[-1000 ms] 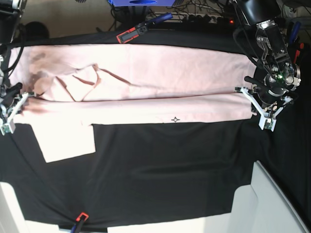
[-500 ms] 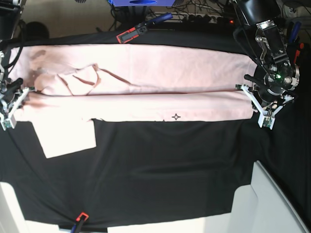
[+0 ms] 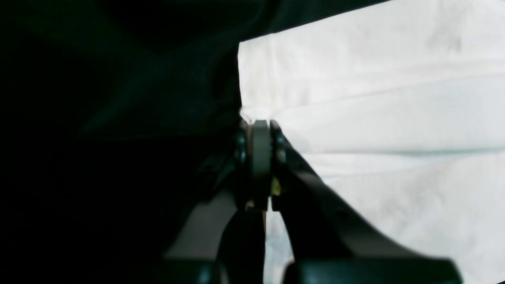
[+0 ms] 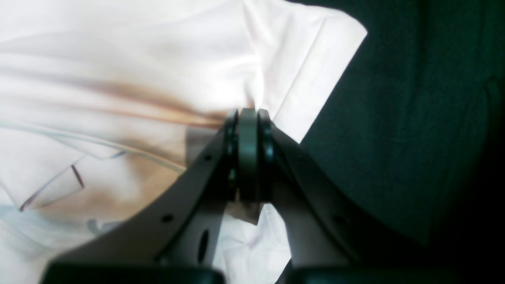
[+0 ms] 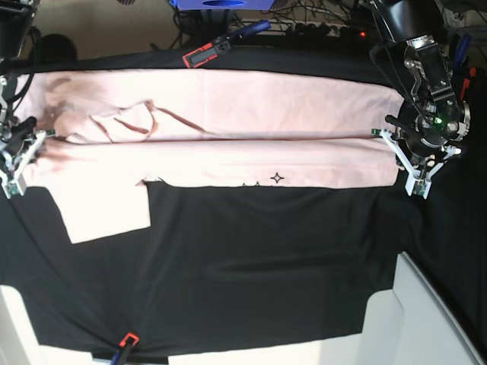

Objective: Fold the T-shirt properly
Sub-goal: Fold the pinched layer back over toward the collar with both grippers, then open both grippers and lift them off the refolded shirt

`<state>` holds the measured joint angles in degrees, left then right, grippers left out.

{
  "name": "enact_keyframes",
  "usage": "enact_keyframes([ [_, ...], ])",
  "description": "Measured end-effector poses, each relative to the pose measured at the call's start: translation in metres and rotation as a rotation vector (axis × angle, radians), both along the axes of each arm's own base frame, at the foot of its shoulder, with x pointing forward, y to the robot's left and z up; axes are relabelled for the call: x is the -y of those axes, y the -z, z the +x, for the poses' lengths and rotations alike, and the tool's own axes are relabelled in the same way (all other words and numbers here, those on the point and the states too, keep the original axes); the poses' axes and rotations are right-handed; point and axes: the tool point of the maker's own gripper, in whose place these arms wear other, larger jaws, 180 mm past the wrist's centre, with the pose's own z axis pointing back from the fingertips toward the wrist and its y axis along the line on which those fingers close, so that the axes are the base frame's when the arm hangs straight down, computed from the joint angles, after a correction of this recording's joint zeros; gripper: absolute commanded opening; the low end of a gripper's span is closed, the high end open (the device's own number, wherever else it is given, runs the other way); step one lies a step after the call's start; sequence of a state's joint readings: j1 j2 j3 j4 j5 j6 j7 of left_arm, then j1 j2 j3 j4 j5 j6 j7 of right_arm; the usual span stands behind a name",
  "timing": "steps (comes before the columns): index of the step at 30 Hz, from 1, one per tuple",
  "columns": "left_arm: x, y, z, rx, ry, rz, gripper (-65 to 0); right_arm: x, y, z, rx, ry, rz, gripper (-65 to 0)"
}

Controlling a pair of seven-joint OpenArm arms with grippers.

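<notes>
T-shirt (image 5: 228, 129) lies stretched across the far half of the counter (image 5: 259, 266), lengthwise fold running side to side. One sleeve (image 5: 106, 213) hangs toward the near edge at the base view's left. Small star mark (image 5: 278, 178) on the near hem.

Left gripper (image 3: 260, 130) pressed together, pinching the shirt's edge where pink meets black cloth.

Right gripper (image 4: 247, 118) pressed together, pinching bunched fabric at the other end; creases radiate from the pinch.

Red clamp (image 5: 199, 55) at the far edge.
</notes>
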<state>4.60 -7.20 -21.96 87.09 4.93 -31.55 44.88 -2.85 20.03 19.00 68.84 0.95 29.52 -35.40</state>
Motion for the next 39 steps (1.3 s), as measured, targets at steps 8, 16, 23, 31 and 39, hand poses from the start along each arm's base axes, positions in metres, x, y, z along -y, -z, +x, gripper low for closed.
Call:
enact_keyframes([
  [8, 0.011, 0.004, 0.008, -0.020, 0.072, 0.018, -65.0, 0.000, 0.001, -0.001, -0.004, 0.001, 0.000, -64.9],
  [16, 0.010, 0.013, 0.002, -0.049, 0.065, 0.008, -65.0, 0.000, 0.006, -0.010, -0.023, 0.003, 0.003, -64.9],
  [23, 0.009, 0.015, -0.002, -0.056, 0.065, 0.009, -65.0, 0.000, 0.006, -0.010, -0.023, 0.003, 0.003, -64.9],
  [31, 0.005, 0.015, -0.004, -0.061, 0.066, 0.017, -65.0, 0.001, 0.011, -0.019, -0.077, 0.013, -0.003, -64.0],
  [39, 0.001, 0.018, -0.010, -0.081, 0.063, 0.029, -40.8, 0.022, 0.007, -0.031, -0.072, 0.158, 0.015, -38.7],
])
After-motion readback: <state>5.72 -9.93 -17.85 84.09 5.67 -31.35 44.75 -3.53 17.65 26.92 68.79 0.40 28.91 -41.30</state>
